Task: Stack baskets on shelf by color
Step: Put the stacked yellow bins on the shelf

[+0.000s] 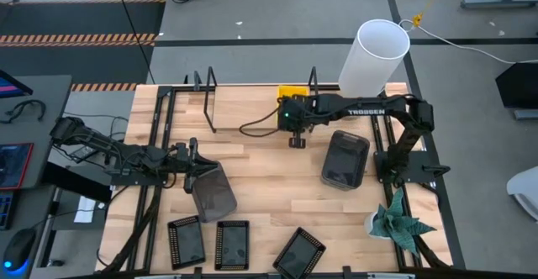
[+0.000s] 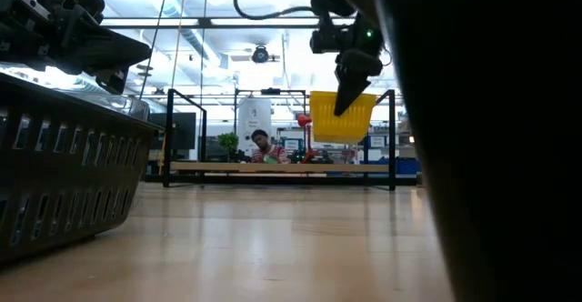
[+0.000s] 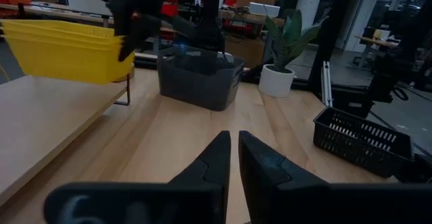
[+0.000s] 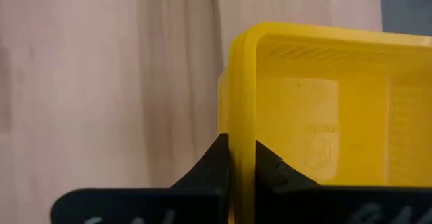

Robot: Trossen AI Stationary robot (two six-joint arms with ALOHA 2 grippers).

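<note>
Yellow baskets (image 3: 61, 52) sit nested over the right end of the shelf (image 2: 273, 166). My right gripper (image 4: 239, 156) points down at their near end and is shut on the top yellow basket (image 4: 324, 116). My left gripper (image 1: 195, 163) is at the table's left, above the table, fingers shut with nothing between them (image 3: 233, 158). A dark grey basket (image 1: 213, 192) lies on the table just on its near side. Another dark grey basket (image 1: 345, 158) stands right of centre. Three black mesh baskets (image 1: 231, 245) lie along the near edge. My right gripper pinches the yellow basket's end wall at its rim (image 4: 241, 96), one finger outside and one inside the basket. The fingers come from above, pointing down. The basket stays level and open side up; whether its underside rests on the shelf board cannot be told. My left gripper: whether it touches the dark grey basket beside it cannot be told.
A white cylinder (image 1: 374, 56) stands at the far right. A potted plant (image 1: 395, 220) stands at the near right corner. Black wire uprights (image 1: 207, 102) frame the shelf ends. Bare wood lies between the shelf and the mesh baskets.
</note>
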